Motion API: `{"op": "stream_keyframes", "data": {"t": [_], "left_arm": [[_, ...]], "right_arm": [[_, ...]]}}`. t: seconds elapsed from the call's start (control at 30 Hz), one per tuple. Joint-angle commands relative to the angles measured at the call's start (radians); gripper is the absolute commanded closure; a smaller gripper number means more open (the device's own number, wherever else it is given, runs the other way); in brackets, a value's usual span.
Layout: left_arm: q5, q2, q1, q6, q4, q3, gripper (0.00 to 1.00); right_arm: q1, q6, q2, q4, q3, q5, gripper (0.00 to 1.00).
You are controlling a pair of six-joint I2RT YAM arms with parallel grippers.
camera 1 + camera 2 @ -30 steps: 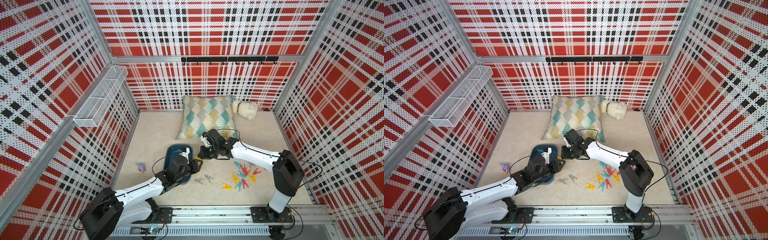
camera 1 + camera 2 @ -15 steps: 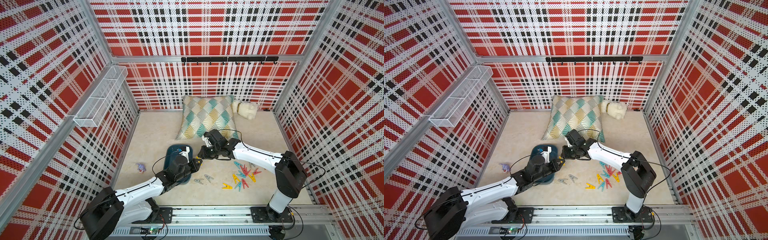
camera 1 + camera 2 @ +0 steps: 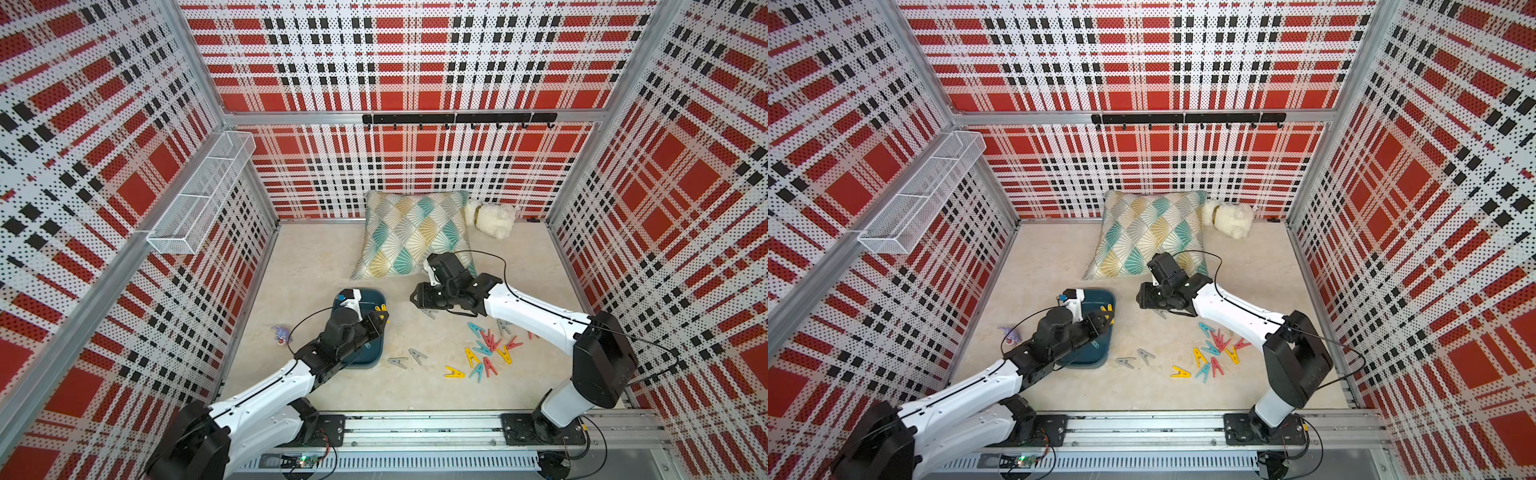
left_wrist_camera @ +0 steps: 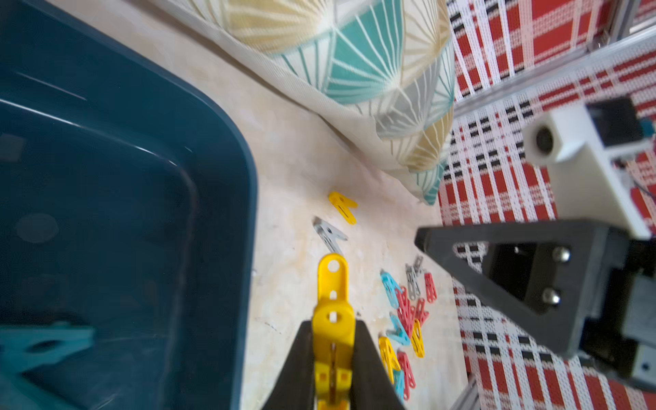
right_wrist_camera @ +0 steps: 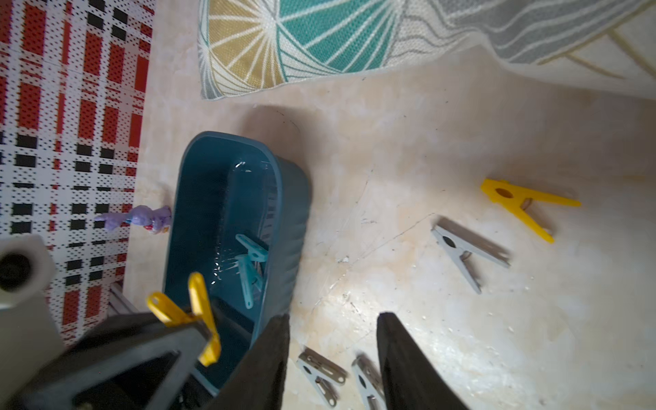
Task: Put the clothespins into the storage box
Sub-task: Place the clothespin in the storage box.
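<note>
Clothespins [image 3: 484,353] looked light, stiff and springy, best pinched across the legs. Most lay loose on the floor [image 3: 332,257], perhaps two in the storage box [image 5: 296,220]. Left gripper [image 4: 333,330] clamped a yellow clothespin [image 4: 332,280] by its body; right gripper [image 5: 333,317] hung open, empty.

Glossy plastic storage box [image 4: 124,159], smooth plastic clothespins [image 5: 518,200], woven cloth cushion [image 5: 319,39]
</note>
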Motion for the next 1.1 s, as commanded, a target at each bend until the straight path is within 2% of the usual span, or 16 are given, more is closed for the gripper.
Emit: {"op": "stream_keyframes", "data": {"t": [0.0,0.1,0.23,0.47,0.53,0.6,0.67,1.07], "left_arm": [[0.002,-0.039,0.096,0.053,-0.144,0.004,0.95],[0.027,-0.028,0.192,0.095,-0.202,0.024,0.93],[0.038,0.029,0.271,0.140,-0.224,0.057,0.91],[0.029,0.175,0.302,0.192,-0.221,0.149,0.87],[0.021,0.201,0.303,0.199,-0.222,0.165,0.77],[0.018,0.213,0.303,0.203,-0.221,0.170,0.60],[0.017,0.217,0.303,0.203,-0.219,0.170,0.49],[0.020,0.147,0.273,0.174,-0.215,0.143,0.48]], "right_arm": [[0.004,-0.087,-0.007,-0.060,-0.045,0.020,0.54],[0.020,-0.121,0.012,-0.081,-0.077,0.017,0.58],[0.094,-0.151,0.031,-0.110,-0.092,0.064,0.60],[0.201,-0.135,0.038,-0.140,-0.111,0.114,0.63],[0.214,-0.125,0.032,-0.141,-0.126,0.110,0.63],[0.233,-0.117,0.029,-0.144,-0.139,0.112,0.64],[0.248,-0.110,0.030,-0.146,-0.150,0.121,0.64],[0.303,-0.112,0.108,-0.151,-0.143,0.152,0.66]]}}
